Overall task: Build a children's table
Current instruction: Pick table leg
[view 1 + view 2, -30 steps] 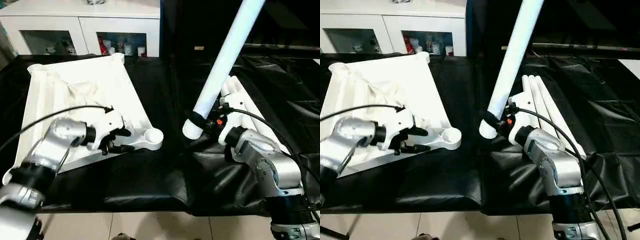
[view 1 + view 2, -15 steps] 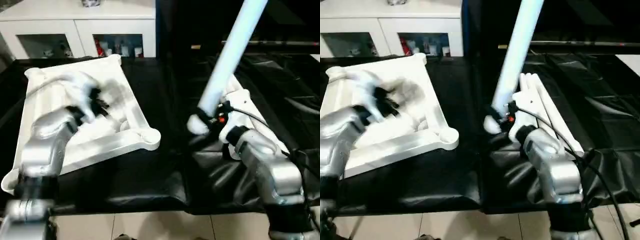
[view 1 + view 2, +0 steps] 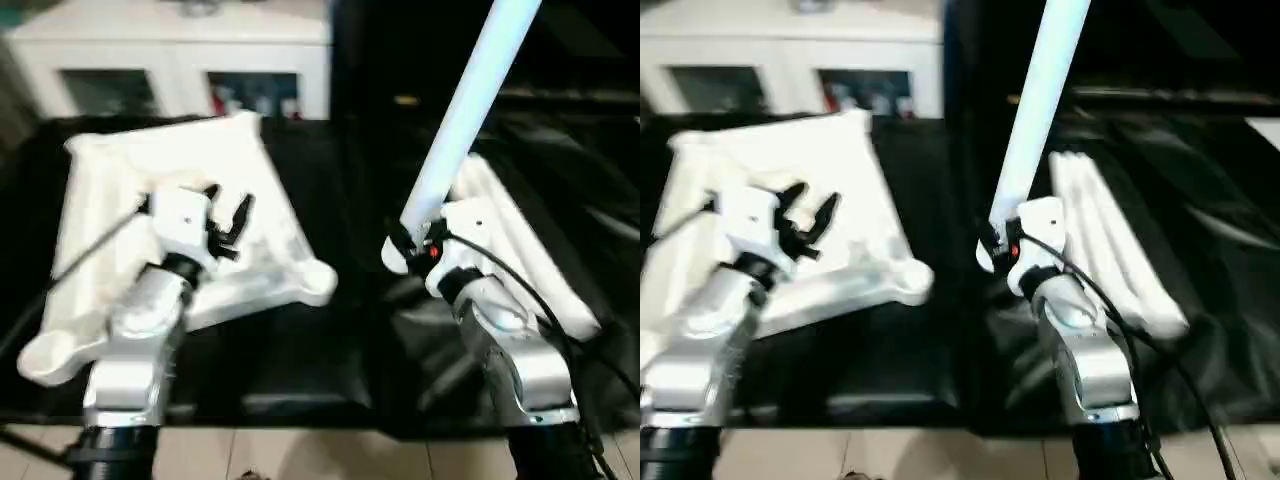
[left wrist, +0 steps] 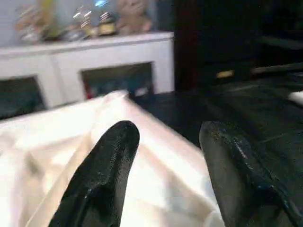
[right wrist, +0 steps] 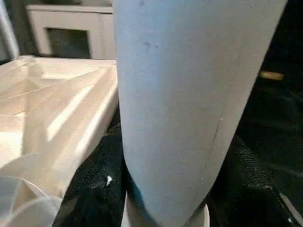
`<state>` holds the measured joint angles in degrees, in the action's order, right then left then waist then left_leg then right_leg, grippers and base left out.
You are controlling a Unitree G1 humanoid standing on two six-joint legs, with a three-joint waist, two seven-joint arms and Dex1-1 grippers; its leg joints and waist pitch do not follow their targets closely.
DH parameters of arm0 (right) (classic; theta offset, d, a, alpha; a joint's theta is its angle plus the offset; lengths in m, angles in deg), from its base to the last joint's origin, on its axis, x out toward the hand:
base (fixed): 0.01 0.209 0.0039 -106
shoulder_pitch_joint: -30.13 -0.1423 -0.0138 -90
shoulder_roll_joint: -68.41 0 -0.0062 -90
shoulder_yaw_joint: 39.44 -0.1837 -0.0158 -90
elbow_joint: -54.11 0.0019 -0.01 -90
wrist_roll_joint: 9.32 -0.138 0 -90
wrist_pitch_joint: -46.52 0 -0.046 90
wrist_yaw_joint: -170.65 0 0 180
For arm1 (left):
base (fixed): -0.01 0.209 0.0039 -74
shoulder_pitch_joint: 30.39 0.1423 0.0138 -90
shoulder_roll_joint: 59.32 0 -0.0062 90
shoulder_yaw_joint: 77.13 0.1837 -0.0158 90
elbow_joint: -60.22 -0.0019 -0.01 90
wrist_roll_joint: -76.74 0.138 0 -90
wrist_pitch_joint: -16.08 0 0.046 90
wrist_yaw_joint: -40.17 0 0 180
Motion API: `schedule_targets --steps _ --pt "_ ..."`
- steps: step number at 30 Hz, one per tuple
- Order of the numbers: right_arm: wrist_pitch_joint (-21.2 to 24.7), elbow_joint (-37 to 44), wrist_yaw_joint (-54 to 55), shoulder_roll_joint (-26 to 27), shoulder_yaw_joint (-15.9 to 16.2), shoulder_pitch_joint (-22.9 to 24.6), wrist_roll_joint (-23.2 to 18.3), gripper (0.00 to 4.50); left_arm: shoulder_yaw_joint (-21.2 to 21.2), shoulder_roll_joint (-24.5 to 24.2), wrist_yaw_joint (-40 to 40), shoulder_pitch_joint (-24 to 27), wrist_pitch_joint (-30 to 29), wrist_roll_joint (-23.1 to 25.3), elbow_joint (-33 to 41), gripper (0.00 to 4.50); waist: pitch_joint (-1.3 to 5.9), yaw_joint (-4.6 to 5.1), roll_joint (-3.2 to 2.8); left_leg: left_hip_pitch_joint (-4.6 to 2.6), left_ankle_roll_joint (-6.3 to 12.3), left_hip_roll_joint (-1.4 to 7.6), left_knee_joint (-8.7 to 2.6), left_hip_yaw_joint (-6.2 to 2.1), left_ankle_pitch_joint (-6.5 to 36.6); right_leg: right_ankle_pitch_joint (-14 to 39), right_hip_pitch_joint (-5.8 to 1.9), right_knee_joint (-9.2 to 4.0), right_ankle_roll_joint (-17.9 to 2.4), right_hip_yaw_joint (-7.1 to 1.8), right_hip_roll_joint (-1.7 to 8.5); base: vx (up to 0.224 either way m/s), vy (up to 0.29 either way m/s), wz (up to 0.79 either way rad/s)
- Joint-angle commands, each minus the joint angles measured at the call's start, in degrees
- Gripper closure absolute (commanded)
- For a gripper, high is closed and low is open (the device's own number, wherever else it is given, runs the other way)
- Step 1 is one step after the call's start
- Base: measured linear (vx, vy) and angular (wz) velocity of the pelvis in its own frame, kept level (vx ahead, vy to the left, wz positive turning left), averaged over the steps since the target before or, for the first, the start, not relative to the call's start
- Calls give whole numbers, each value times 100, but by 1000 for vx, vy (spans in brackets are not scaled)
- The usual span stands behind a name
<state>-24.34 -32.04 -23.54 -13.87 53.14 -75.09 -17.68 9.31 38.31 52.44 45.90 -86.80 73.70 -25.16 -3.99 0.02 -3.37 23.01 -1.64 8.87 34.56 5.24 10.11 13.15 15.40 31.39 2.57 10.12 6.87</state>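
The children's table top (image 3: 110, 190) lies ribbed side up on the left of the black sheet, with a round corner socket (image 3: 318, 283) nearest the middle. My left gripper (image 3: 228, 207) hovers over the top, open with nothing between its black fingers (image 4: 106, 161). My right gripper (image 3: 402, 243) is shut on the lower end of one white leg (image 3: 462, 110), which slants up and away to the right. In the right wrist view this leg (image 5: 189, 94) stands close in front, with the top (image 5: 57, 104) beside it. More legs (image 3: 525, 250) lie flat behind the right arm.
A white cabinet (image 3: 170, 60) with glass doors stands behind the table top. The black sheet (image 3: 300, 370) covers the work surface to its front edge, with pale floor tiles (image 3: 330, 460) below. Black cables run from both wrists.
My left gripper has left the top's near edge by the corner socket and now hovers over its middle, open. The right gripper keeps the slanted leg. The camera has shifted.
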Motion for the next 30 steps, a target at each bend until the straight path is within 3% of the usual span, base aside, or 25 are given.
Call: schedule_targets --steps 1,2,3,4,5,6,7,8,9,10,11,12,13,14,15,16,17,18,19,20,21,23,28,29,30 --pt "-173 77 -181 -82 134 13 11 261 -13 -18 -158 24 -85 145 -14 195 351 8 -16 -5 607 91 -514 -105 2526 2840 -354 -497 -948 -137 184 137 0 68" --pt "-181 78 -216 -111 178 15 32 261 25 -47 -127 52 -91 162 4 195 417 41 -60 -133 978 68 -518 -185 1988 2085 -356 -394 -1079 -113 31 137 0 68" --pt "-179 99 -274 -120 216 28 13 261 52 -67 -145 89 -103 117 13 195 442 143 -89 -445 1746 92 -546 -473 1376 1368 -191 -140 -1100 -99 -237 176 -1 65" --pt "-180 113 -319 -125 238 38 -5 261 71 -78 -170 112 -106 85 15 195 461 220 -109 -662 2231 121 -525 -686 1100 1215 -27 61 -1034 -104 -356 204 -14 63" --pt "-145 148 -378 -97 218 68 -97 261 101 -110 -213 130 -97 108 15 195 559 272 -119 -1343 2474 701 -314 -835 553 1031 642 568 -828 -429 -281 204 -14 63" --pt "-119 172 -415 -74 196 89 -164 261 119 -129 -241 138 -94 129 14 195 558 305 -100 -1199 3067 786 -301 -955 -620 886 876 900 -241 -607 -214 185 -55 30" --pt "-86 197 -454 -53 170 121 -233 261 79 -84 -255 154 -112 111 41 195 558 305 -100 -1199 3067 786 -301 -955 -620 886 876 900 -241 -607 -214 125 -84 -1" --pt "-68 215 -501 -75 191 156 -232 261 55 -61 -199 185 -79 81 89 195 495 233 126 -881 3011 681 -362 -685 -1002 148 936 861 109 -914 -60 125 -84 -1" --pt "-65 219 -514 -89 205 165 -219 261 55 -65 -171 196 -60 75 104 195 500 166 225 -780 2717 489 -243 -550 -1037 -336 900 568 24 -1078 52 72 -108 6" --pt "-63 222 -522 -97 215 171 -210 261 56 -67 -153 204 -47 71 114 195 507 6 597 -117 1866 -199 126 -95 -89 -746 345 16 292 -1528 333 41 -116 21" --pt "-22 268 -576 -113 189 226 -281 261 133 -163 153 292 -190 -23 208 195 473 -187 515 68 1166 -228 375 -97 323 -1004 142 -11 234 -1788 669 41 -116 21" --pt "-18 271 -579 -115 186 230 -288 261 138 -171 176 299 -195 -31 214 195 491 -149 554 96 838 -165 242 -135 55 -1562 75 147 267 -1654 581 41 -109 3" --pt "2 281 -590 -116 168 240 -328 261 156 -207 280 326 -227 -73 236 195 501 -136 507 75 537 -166 135 -126 -366 -2225 114 279 273 -1438 407 32 -90 -14" --pt "42 306 -612 -120 133 252 -390 261 161 -273 396 358 -298 -164 232 195 521 -111 341 -24 62 -89 -17 -78 -642 -3508 216 380 42 -1211 71 32 -90 -14" --pt "66 324 -631 -135 107 258 -420 261 192 -367 558 382 -250 -234 209 195 541 -111 283 -85 39 -22 -55 -75 -521 -3505 222 379 -121 -1171 66 0 0 0" --pt "88 344 -655 -150 85 270 -445 261 222 -439 707 401 -265 -321 209 195 522 -86 246 -134 -40 98 -141 -83 -136 -2860 234 345 -530 -1130 -2 0 0 0" --pt "139 382 -711 -174 48 298 -521 261 275 -548 957 420 -297 -445 223 195 490 -73 227 -161 -112 159 -201 -98 91 -2307 248 309 -754 -1097 -23 0 0 0" --pt "169 403 -745 -187 29 316 -568 261 307 -604 1098 428 -315 -510 238 195 450 -67 208 -236 -190 245 -255 -82 673 -1179 307 233 -1182 -1099 -21 0 0 0" --pt "183 430 -785 -226 18 335 -594 261 420 -755 1491 447 -356 -664 305 195 426 -51 213 -246 -197 271 -291 -72 894 -787 308 221 -1347 -1112 -12 -59 37 6" --pt "190 455 -824 -273 10 355 -614 261 549 -920 1894 464 -380 -770 369 195 370 -74 175 -315 -225 316 -371 -9 1689 425 413 120 -1555 -1119 -12 -59 37 6" --pt "198 467 -968 -399 13 369 -647 261 827 -1270 2715 451 -425 -962 437 166 339 -64 207 -324 -242 318 -394 17 1965 806 440 90 -1560 -1130 -13 -67 35 6" --pt "211 478 -1167 -530 12 375 -693 261 1074 -1602 3336 352 -474 -980 367 158 300 -105 232 -368 -346 315 -423 84 2578 2049 514 -18 -1332 -1182 50 -59 34 4" --pt "310 547 -1553 -802 43 370 -776 261 1457 -2103 4125 41 -527 -847 75 115 343 -145 242 -310 -297 313 -445 136 2209 1830 513 -1 -1187 -1186 66 -10 7 0" --pt "404 591 -1712 -915 44 369 -841 261 1624 -2266 4323 -120 -467 -680 -100 116 335 -133 312 -290 -254 317 -453 156 2125 1730 504 -8 -1201 -1184 57 0 0 0" --pt "448 608 -1763 -956 48 368 -870 261 1684 -2322 4392 -181 -449 -623 -175 108 333 -150 294 -296 -230 312 -451 153 2129 1779 507 -3 -1186 -1189 61 0 0 0"
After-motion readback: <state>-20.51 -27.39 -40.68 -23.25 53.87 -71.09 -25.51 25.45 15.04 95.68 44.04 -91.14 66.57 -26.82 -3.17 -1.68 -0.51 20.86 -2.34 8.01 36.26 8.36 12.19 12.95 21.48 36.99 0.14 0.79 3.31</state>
